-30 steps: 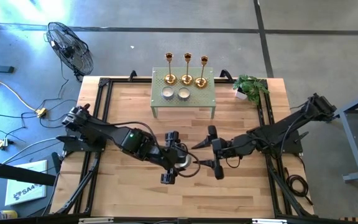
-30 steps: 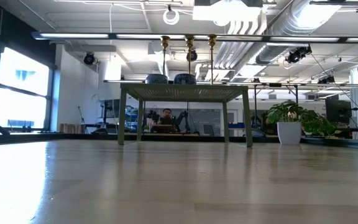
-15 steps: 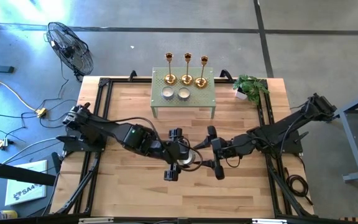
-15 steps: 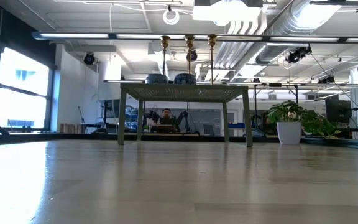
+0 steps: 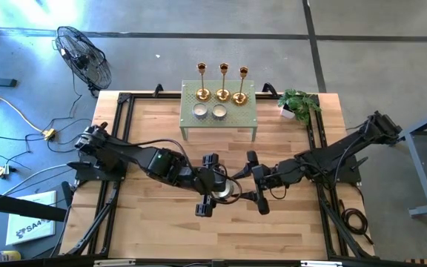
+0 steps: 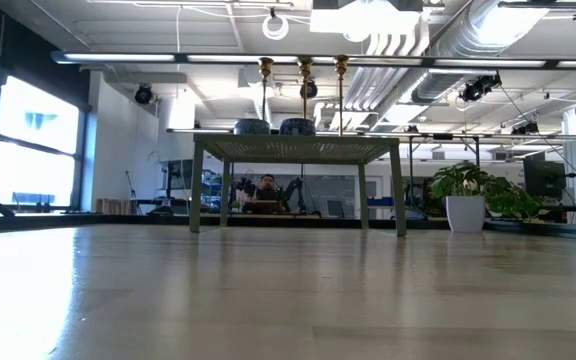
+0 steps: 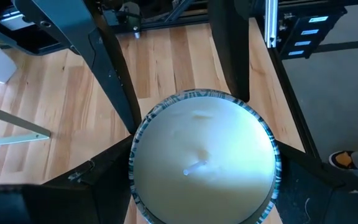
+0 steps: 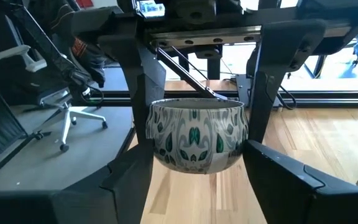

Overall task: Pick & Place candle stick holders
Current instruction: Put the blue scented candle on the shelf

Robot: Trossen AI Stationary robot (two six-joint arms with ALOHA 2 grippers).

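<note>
Three gold candle stick holders (image 5: 222, 83) stand upright on their round bases along the far edge of a small green table (image 5: 221, 126); their tops (image 6: 305, 66) also show in the low view. Over the table's middle, my left gripper (image 5: 215, 185) is shut on a candle in a patterned bowl (image 7: 204, 168). My right gripper (image 5: 237, 184) faces it from the right, open, with one finger on each side of the bowl (image 8: 197, 137). My left gripper pinches the bowl's wall at two opposite sides (image 7: 137, 163) between its two fingers (image 8: 144, 93). It comes from the table's left, slanting down. The bowl sits upright with the wax up, lifted clear of the table. My right gripper's fingers (image 8: 126, 180) flank the bowl's lower sides, level, from the table's right; whether they touch it I cannot tell.
Two more candle bowls (image 5: 209, 112) sit on the green table in front of the holders. A potted plant (image 5: 299, 104) stands at the far right corner. Bare wood lies toward the near edge (image 5: 221, 237).
My left gripper has edged toward the table's right with the candle bowl, bringing it between my right gripper's fingers. The bowl has stayed upright and clear of the table.
</note>
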